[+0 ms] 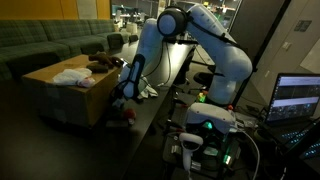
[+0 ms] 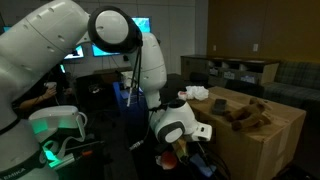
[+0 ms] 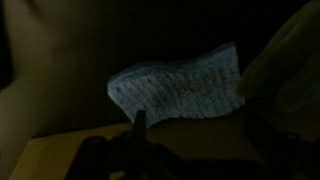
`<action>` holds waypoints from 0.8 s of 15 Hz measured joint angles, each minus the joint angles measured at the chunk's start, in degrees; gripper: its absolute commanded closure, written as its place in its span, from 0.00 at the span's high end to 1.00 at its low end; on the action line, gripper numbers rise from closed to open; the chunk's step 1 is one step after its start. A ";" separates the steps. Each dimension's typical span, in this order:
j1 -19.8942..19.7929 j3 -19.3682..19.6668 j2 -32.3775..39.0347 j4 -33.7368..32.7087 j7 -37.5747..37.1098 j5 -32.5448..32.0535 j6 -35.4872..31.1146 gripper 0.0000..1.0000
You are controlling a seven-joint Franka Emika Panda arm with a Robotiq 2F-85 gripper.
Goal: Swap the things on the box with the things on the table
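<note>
The tan cardboard box (image 1: 60,95) (image 2: 265,140) carries a white cloth (image 1: 72,76) (image 2: 196,93) and a brown lumpy item (image 1: 102,64) (image 2: 246,116) on its flat top. The arm bends down at the box's side by the black table (image 1: 150,118). My gripper (image 1: 122,98) (image 2: 180,150) hangs low between box and table. The wrist view is very dark: a pale checked cloth (image 3: 180,85) lies ahead of my gripper (image 3: 195,132). Two dark fingers show, the jaws stand apart, and the cloth shows between them. A small reddish thing (image 1: 128,114) lies under the gripper.
A green sofa (image 1: 50,45) runs behind the box. The robot's base (image 1: 205,125) with green lights and a laptop (image 1: 298,98) stand near the table's end. Monitors (image 2: 100,50) glow behind the arm. A tan surface (image 3: 50,160) fills the wrist view's lower left.
</note>
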State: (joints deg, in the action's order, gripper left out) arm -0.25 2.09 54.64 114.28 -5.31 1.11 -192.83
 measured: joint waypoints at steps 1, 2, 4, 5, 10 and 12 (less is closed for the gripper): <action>-0.26 -0.22 0.40 -0.15 0.00 0.00 0.03 1.00; -0.54 -0.42 0.84 -0.29 0.00 0.00 0.07 1.00; -1.12 -0.78 1.65 -0.57 0.00 0.00 0.10 1.00; -1.38 -0.97 1.88 -0.78 0.00 0.00 0.10 1.00; -1.90 -1.24 2.23 -1.16 0.00 0.00 0.40 1.00; -1.94 -1.11 2.19 -1.08 0.00 0.00 0.74 1.00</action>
State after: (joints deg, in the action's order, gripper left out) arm -2.19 0.97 56.83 113.20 -5.31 1.11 -192.09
